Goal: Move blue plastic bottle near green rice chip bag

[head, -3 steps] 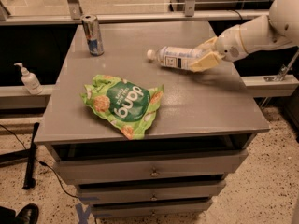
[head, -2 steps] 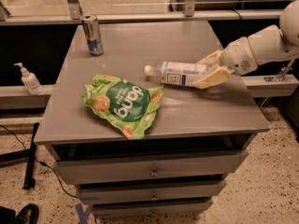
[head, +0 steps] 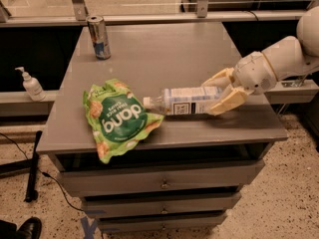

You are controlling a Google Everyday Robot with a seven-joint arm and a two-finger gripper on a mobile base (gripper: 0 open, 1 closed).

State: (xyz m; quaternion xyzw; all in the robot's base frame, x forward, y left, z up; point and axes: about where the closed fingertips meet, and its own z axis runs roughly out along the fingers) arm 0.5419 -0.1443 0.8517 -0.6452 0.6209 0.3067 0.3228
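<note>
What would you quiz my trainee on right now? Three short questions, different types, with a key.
1. True or false: the blue plastic bottle stands upright on the table.
2. The bottle's cap points toward: A) green rice chip bag, B) silver can, C) pump dispenser.
3. Fill in: the end effector, at the table's right side, is releasing the bottle's ____ end.
Key: 1 false, it lies on its side; 2 A; 3 base.

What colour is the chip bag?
Green rice chip bag: bright green, camera view. Gripper is releasing blue plastic bottle beside it.
</note>
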